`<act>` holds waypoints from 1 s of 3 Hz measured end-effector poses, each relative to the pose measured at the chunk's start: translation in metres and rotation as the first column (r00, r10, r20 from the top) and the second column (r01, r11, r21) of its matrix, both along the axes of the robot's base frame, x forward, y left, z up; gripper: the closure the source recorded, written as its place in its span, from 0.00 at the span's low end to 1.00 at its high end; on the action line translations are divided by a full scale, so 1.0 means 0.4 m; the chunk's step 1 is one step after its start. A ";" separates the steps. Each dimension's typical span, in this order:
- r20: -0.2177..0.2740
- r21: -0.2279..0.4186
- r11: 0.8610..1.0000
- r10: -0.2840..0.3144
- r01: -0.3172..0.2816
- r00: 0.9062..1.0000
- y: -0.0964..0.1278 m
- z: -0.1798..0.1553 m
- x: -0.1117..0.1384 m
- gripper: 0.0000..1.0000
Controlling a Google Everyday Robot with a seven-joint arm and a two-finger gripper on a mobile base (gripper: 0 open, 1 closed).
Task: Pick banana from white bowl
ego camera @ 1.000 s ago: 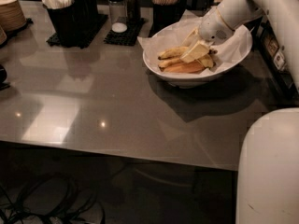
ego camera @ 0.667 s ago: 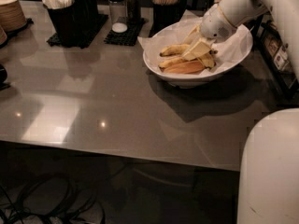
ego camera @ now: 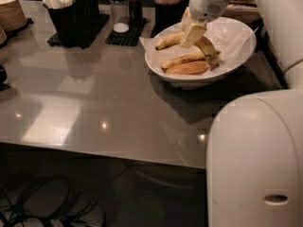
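White claw [ego camera: 191, 32] around banana [ego camera: 166, 40] over bowl [ego camera: 240, 48]

Slim banana [ego camera: 184, 59] and orange fruit [ego camera: 188, 68] lie touching, just below my gripper [ego camera: 193, 34], far right. Back row on grey table [ego camera: 94, 112]: black utensil holder [ego camera: 64, 15], shaker [ego camera: 117, 1], stick holder [ego camera: 168, 6]; stacked dishes [ego camera: 10, 13] left.

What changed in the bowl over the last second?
The hand, closed on the banana, has moved up and slightly left, and the banana has risen with it, though it is not clear of the white bowl. The bowl, the slimmer banana and the orange fruit stayed put.
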State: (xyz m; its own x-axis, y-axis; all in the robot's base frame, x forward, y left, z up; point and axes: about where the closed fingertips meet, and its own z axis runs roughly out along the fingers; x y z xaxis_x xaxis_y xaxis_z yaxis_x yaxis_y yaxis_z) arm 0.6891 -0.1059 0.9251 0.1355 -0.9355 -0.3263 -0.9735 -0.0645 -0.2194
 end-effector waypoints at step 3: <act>0.080 -0.080 0.990 0.119 -0.113 0.990 0.106 0.033 0.077 1.00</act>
